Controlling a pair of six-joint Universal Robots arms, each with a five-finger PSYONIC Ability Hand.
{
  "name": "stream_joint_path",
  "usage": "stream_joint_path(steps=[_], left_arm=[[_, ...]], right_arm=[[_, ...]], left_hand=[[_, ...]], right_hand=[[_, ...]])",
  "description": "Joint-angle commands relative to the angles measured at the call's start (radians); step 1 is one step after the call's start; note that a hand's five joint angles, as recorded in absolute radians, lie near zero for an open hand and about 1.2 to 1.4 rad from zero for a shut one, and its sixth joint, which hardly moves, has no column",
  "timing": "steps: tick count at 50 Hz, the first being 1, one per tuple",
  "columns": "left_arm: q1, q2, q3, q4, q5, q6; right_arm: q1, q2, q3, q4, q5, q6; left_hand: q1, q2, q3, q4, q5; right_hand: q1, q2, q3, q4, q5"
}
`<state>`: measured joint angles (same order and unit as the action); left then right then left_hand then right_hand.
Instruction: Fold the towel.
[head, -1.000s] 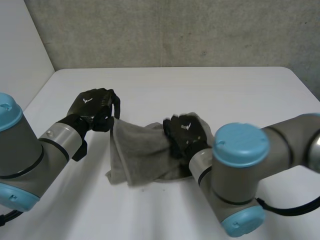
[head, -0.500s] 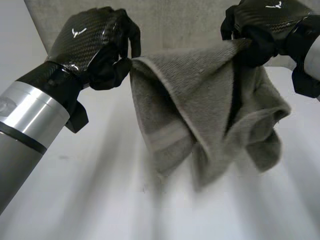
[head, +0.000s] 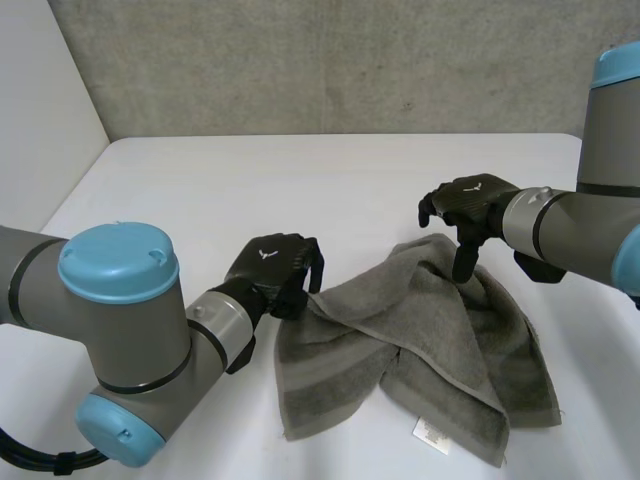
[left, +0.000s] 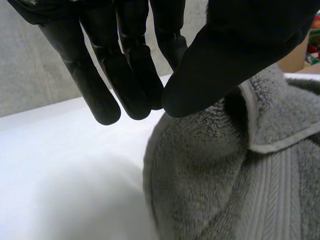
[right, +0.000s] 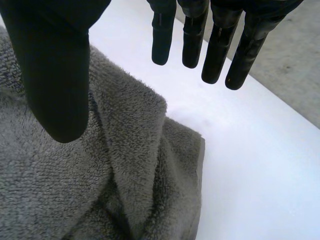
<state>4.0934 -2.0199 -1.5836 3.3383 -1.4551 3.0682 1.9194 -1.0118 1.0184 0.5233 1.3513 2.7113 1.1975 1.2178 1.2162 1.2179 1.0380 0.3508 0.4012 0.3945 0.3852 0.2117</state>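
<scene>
Grey towel (head: 420, 340) lies rumpled on the white table (head: 300, 180), front and right of centre. It is partly doubled over itself, with a ridge running across the middle and a small white label (head: 430, 432) at its near edge.

Left arm reaches in low from the near left. The left hand (head: 272, 272) sits at the towel's left corner, palm down. Left wrist view: fingers (left: 95, 85) are straight and the thumb tip is close beside them, with no cloth between them. The towel's hemmed corner bunches up just under the thumb; cannot tell whether they touch.

Right arm comes in from the right, forearm roughly level. The right hand (head: 468, 200) hangs over the towel's far edge, thumb pointing down. Right wrist view: fingers (right: 217, 45) are straight and spread well apart from the thumb (right: 55, 75), holding nothing, with the towel below.
</scene>
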Motion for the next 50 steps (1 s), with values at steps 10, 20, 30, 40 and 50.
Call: stream_joint_path(steps=[10, 20, 30, 40, 50], left_arm=[[0.027, 0.043, -0.016, 0.027, -0.007, 0.003], [0.024, 0.021, -0.047, 0.105, -0.007, 0.004], [0.025, -0.009, -0.044, 0.113, -0.007, 0.004], [0.024, -0.023, -0.047, 0.113, -0.004, 0.046], [0.024, -0.028, -0.047, 0.113, -0.004, 0.050]], right_arm=[[-0.005, -0.413, 0.692, -0.232, 0.011, 0.105], [-0.111, -0.419, 0.905, -0.403, 0.000, 0.139], [-0.172, -0.418, 1.002, -0.480, -0.029, 0.150], [-0.200, -0.418, 1.031, -0.494, -0.077, 0.180], [-0.197, -0.413, 1.066, -0.621, -0.087, 0.251]], left_hand=[[0.199, 0.178, 0.180, 0.178, 0.184], [0.199, 0.178, 0.180, 0.178, 0.184], [0.199, 0.178, 0.180, 0.178, 0.184], [0.199, 0.178, 0.180, 0.178, 0.184], [0.199, 0.178, 0.180, 0.178, 0.184]], right_hand=[[0.125, 0.074, 0.081, 0.090, 0.089], [0.263, 0.212, 0.219, 0.228, 0.227], [0.198, 0.148, 0.154, 0.164, 0.163], [0.222, 0.171, 0.178, 0.187, 0.186], [0.248, 0.197, 0.204, 0.213, 0.212]])
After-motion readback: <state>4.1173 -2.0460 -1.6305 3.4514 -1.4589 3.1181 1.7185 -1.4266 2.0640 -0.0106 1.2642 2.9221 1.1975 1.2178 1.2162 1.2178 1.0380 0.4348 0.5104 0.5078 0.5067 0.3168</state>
